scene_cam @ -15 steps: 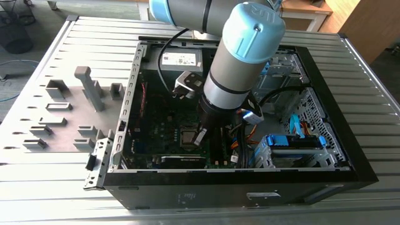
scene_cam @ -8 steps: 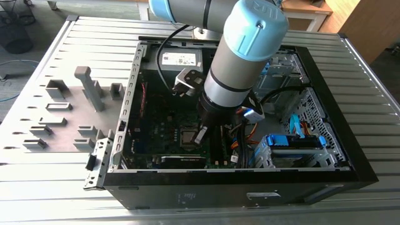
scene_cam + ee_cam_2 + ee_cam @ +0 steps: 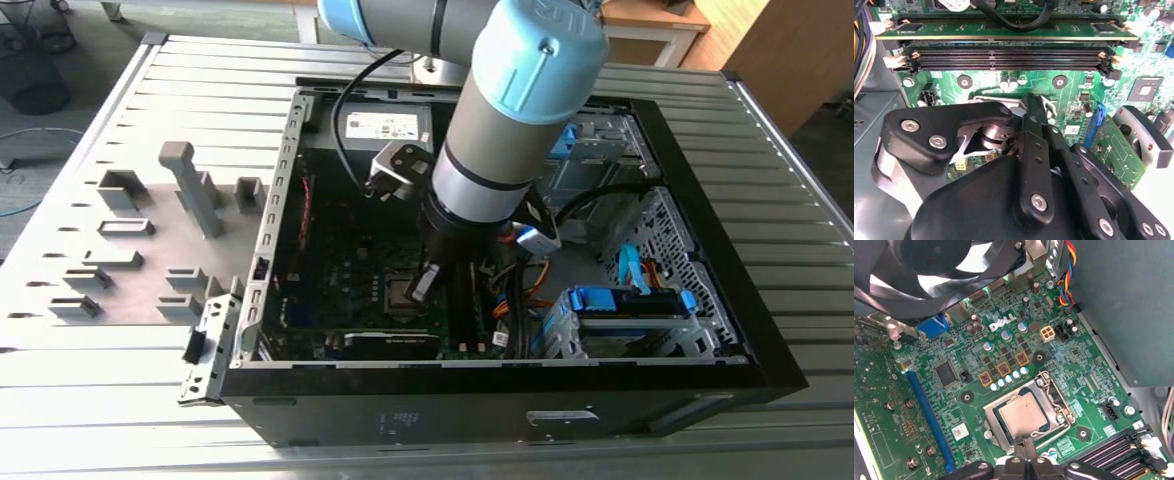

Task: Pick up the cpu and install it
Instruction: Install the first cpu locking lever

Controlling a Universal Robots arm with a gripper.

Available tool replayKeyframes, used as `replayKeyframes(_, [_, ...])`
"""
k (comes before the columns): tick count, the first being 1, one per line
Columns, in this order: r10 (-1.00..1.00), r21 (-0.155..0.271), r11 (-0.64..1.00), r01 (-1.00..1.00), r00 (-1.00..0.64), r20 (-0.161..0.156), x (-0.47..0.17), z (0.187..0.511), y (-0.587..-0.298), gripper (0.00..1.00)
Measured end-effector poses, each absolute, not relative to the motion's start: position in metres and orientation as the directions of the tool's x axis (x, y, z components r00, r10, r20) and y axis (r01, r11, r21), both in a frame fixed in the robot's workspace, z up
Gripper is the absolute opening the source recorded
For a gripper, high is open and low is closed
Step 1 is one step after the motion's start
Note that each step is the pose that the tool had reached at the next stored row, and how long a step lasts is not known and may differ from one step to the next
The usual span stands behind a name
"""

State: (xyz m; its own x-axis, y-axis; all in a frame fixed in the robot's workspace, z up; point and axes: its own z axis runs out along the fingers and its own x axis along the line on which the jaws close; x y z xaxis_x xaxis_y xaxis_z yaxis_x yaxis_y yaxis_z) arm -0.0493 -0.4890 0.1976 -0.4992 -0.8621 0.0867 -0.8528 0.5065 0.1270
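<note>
My gripper [image 3: 1026,452] fingers together, empty, tips just at edge of cpu [image 3: 1023,416] seated in socket on motherboard [image 3: 1004,365]; exterior view shows open case [image 3: 694,250] on slatted metal table [image 3: 134,330]

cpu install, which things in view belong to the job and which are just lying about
Part of the job:
- cpu, sitting in its socket frame on the motherboard
- hand, right at the cpu's edge

Just lying about:
- grey holder frames on the table at the exterior view's left
- memory slots
- blue drive cage
- case fan
</note>
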Motion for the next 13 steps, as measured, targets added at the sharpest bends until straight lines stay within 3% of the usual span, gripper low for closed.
replayKeyframes(13, [-0.862, 0.122, 0.507, -0.854, -0.5, 0.085, -0.05, 0.193, -0.4891, 0.11])
